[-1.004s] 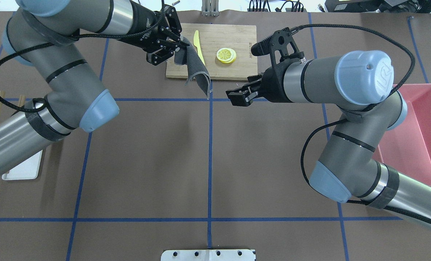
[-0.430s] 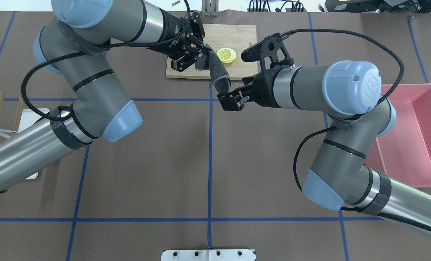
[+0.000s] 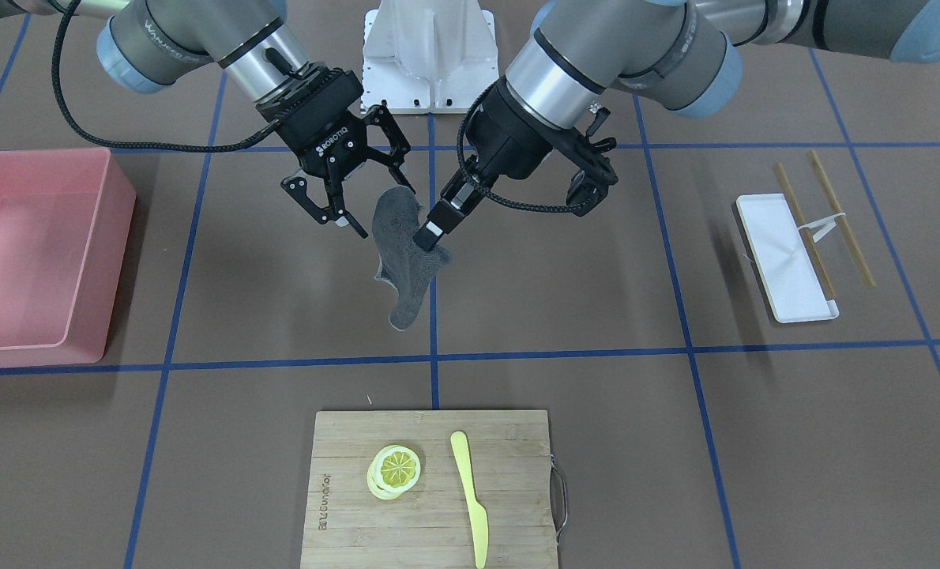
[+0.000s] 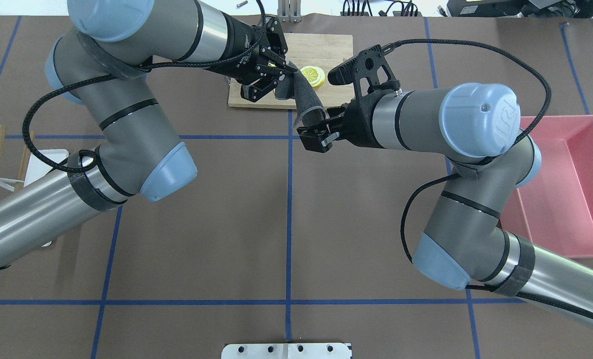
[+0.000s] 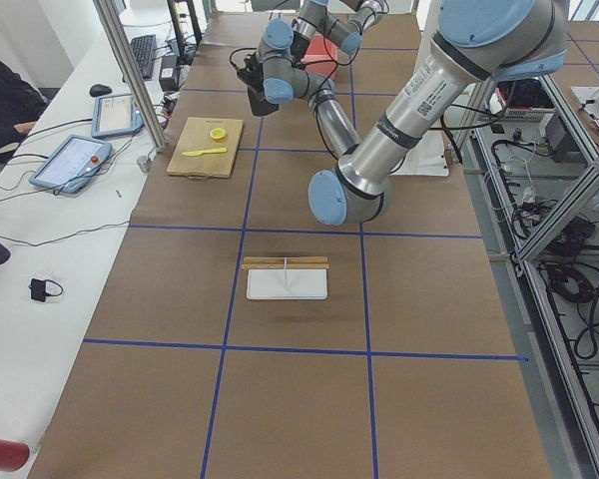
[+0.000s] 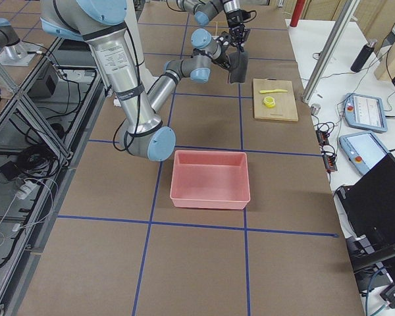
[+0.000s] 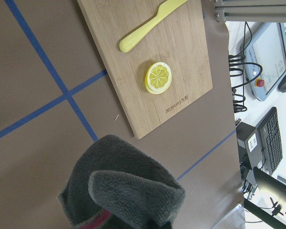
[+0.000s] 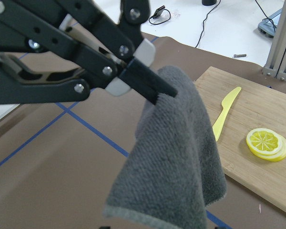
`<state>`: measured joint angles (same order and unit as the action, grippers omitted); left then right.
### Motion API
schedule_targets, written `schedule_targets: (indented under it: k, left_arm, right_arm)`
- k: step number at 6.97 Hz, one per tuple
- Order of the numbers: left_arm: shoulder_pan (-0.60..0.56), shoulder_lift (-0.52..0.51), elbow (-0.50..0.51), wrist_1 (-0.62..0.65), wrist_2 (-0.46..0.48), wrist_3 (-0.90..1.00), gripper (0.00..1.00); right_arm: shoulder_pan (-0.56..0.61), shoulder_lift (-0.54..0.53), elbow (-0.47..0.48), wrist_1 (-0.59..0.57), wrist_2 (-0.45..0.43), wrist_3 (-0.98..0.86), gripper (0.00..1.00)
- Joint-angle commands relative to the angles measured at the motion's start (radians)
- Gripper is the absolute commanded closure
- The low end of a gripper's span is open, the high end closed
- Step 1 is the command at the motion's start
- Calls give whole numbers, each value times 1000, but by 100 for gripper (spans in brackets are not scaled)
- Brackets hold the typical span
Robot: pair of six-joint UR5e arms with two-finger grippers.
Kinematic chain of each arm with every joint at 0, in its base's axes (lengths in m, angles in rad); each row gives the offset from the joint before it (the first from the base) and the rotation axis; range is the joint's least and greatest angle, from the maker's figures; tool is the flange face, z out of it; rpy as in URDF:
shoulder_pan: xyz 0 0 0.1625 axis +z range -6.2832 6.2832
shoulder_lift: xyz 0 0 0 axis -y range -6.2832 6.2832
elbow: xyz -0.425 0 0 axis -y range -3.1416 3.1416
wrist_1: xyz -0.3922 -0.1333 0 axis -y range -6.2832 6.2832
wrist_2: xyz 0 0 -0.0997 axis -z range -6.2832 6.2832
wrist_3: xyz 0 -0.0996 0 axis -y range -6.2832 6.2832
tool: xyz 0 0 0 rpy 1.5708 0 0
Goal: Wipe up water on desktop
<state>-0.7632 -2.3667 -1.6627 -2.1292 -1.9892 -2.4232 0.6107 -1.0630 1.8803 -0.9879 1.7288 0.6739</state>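
A dark grey cloth (image 3: 403, 269) hangs in the air over the brown desktop (image 3: 557, 316), near the crossing of the blue tape lines. My left gripper (image 3: 432, 235) is shut on the cloth's upper fold and also shows in the overhead view (image 4: 289, 74) and the right wrist view (image 8: 155, 93). My right gripper (image 3: 383, 212) is open, its jaws spread beside the cloth's top edge and not closed on it; in the overhead view (image 4: 317, 138) it sits just below the cloth (image 4: 306, 102). The cloth fills the bottom of the left wrist view (image 7: 124, 191). I see no water on the desktop (image 4: 202, 224).
A bamboo cutting board (image 3: 509, 442) with a lemon slice (image 3: 395, 470) and a yellow knife (image 3: 470, 498) lies past the cloth. A pink bin (image 4: 565, 189) stands on my right. A white tray (image 3: 786, 261) with chopsticks (image 3: 837, 217) lies on my left.
My left gripper has carried the cloth to the right, over the cutting board's near edge. My right gripper has moved left up to the cloth and stays open.
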Motion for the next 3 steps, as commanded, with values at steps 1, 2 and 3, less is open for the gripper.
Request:
schedule_targets:
  k: [1, 2, 3]
  left_arm:
    - [1, 7, -20, 2, -3, -7, 100]
    - [2, 7, -17, 2, -3, -8, 100]
    - [2, 7, -16, 0, -3, -8, 100]
  right_arm:
    - [0, -2, -3, 0, 0, 1, 36]
    - [0, -2, -1, 0, 0, 1, 49]
    - [0, -2, -1, 0, 0, 3, 67]
